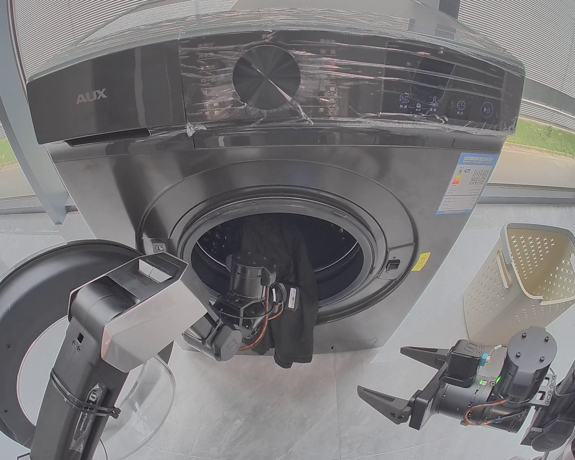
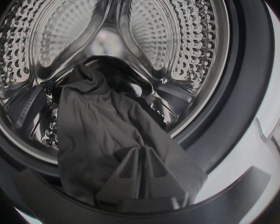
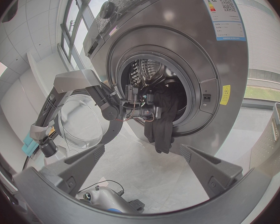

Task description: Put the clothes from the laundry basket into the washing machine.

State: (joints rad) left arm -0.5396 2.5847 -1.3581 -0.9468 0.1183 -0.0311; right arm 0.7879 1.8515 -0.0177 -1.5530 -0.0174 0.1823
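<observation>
The dark garment (image 1: 297,327) hangs over the lower lip of the round opening of the washing machine (image 1: 338,174), at the centre of your head view. Its upper part lies inside the drum (image 2: 152,31). Its lower part drapes down the front of the machine toward the grey floor (image 1: 287,410).

Your left end effector (image 2: 143,168) sits at the mouth of the opening, just left of centre in the head view. In the left wrist view, its two fingers (image 2: 130,168) are pressed together at the lower middle of the frame and clenched on a fold of the garment. The cloth rises from them in a gathered ridge toward the back of the perforated steel drum.

The machine's round door (image 1: 19,327) stands swung open at the lower left of the head view.

Your right end effector (image 1: 381,370) hangs at the lower right of the head view, above the floor and well apart from the garment. Its jaws are spread wide, with nothing between them.

The cream laundry basket (image 1: 536,276) stands on the floor at the right edge of the head view, just beside the machine's right corner.
</observation>
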